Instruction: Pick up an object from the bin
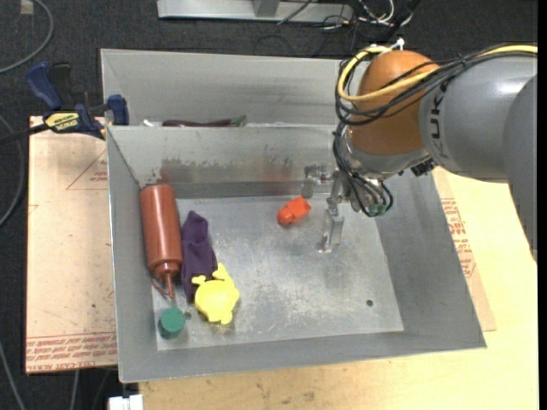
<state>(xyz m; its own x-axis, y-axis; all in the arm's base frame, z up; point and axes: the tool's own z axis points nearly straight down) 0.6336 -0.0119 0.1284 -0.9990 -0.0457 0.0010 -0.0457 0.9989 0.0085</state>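
The claw (pixel 328 229) hangs low over the bin (pixel 359 293) floor; whether it is open or closed, I cannot tell. A small orange block (pixel 294 212) lies just to its left. A brown bottle (pixel 161 233) lies well beyond.

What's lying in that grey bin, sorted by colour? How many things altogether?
red-brown bottle: 1
purple soft thing: 1
yellow toy: 1
green round piece: 1
orange small piece: 1
Total: 5
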